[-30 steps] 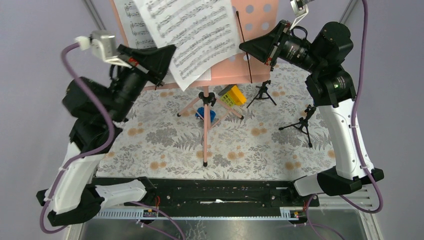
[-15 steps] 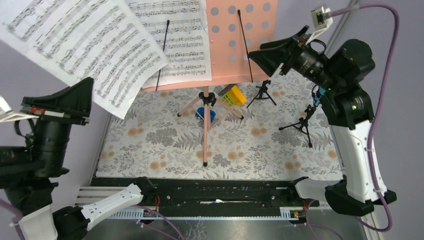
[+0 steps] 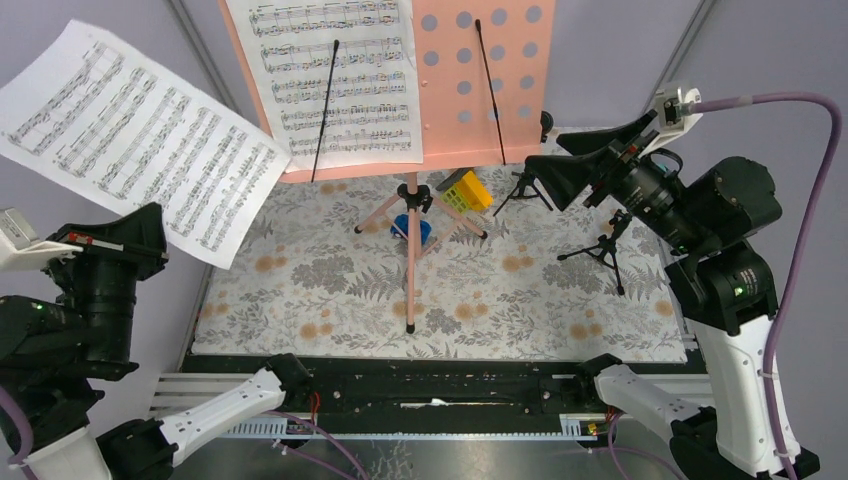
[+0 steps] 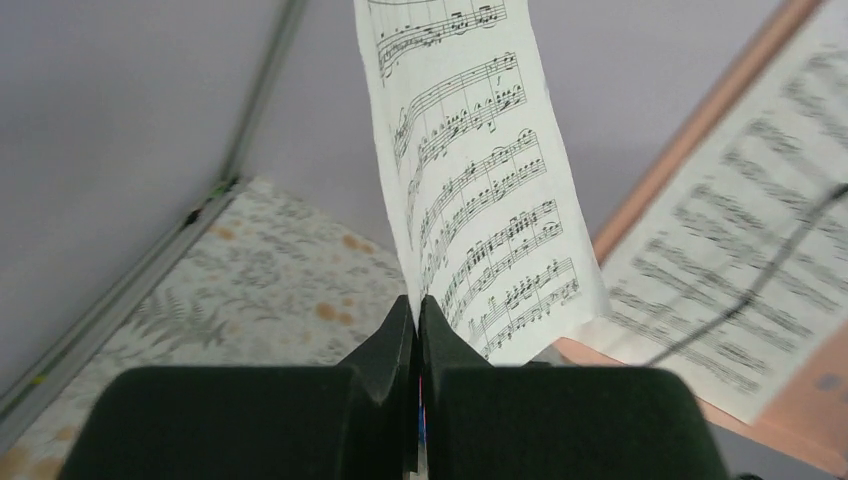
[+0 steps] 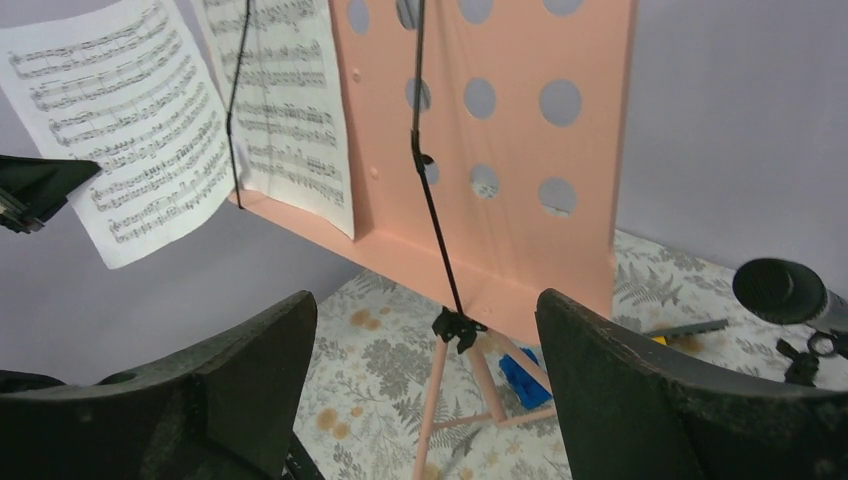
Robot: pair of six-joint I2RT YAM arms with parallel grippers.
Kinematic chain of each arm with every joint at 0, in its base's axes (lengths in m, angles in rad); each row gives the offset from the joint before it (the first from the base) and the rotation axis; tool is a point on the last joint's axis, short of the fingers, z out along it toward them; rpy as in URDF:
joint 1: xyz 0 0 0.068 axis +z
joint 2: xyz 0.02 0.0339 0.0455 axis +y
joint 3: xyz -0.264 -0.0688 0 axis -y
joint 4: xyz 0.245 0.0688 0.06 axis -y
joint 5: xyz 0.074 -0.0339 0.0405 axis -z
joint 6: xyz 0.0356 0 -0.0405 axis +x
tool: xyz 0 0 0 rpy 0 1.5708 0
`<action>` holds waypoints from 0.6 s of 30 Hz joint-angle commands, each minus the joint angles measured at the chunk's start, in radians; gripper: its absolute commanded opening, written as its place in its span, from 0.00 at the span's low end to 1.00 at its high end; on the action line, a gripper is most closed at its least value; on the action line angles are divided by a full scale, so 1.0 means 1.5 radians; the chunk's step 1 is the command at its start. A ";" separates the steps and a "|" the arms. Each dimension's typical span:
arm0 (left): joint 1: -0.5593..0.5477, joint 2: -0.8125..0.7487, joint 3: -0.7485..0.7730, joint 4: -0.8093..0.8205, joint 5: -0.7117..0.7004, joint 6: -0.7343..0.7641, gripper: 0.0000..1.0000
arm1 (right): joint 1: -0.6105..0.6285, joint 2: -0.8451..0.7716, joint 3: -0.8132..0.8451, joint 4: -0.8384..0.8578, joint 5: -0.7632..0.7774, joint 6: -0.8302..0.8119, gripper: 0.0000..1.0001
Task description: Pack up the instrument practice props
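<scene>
The pink perforated music stand (image 3: 480, 90) rises on its tripod legs (image 3: 410, 250) at the back of the mat. One white sheet-music page (image 3: 335, 80) lies on its desk under a black wire. A second page (image 3: 130, 140) hangs in the air far left, and my left gripper (image 3: 150, 225) is shut on its lower edge. In the left wrist view that gripper (image 4: 417, 305) pinches the page (image 4: 480, 180). My right gripper (image 3: 550, 155) stands open and empty to the right of the stand, apart from it (image 5: 422, 310). A black mic (image 5: 790, 292) sits on a small tripod (image 3: 527, 185). Another tripod (image 3: 605, 245) is partly behind the right arm.
A small blue toy car (image 3: 412, 228) lies between the stand's legs and a yellow-green block (image 3: 468, 190) just right of them. The floral mat (image 3: 300, 290) covers the table. Grey walls with metal posts close in the back and sides.
My left gripper has carried its page off the stand, out to the far left and lower. My right gripper has opened and drawn back to the right from the stand's wire.
</scene>
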 commanded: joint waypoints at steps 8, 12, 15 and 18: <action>0.000 0.040 -0.104 -0.094 -0.223 -0.061 0.00 | 0.005 -0.045 -0.107 -0.011 0.032 -0.007 0.88; -0.001 0.065 -0.193 -0.039 -0.144 -0.083 0.00 | 0.004 -0.062 -0.151 -0.011 0.032 0.001 0.89; 0.000 0.106 -0.238 -0.008 -0.111 -0.104 0.00 | 0.005 -0.079 -0.186 -0.012 0.032 0.009 0.89; 0.001 0.131 -0.265 0.041 -0.102 -0.112 0.00 | 0.005 -0.093 -0.211 -0.019 0.034 0.012 0.89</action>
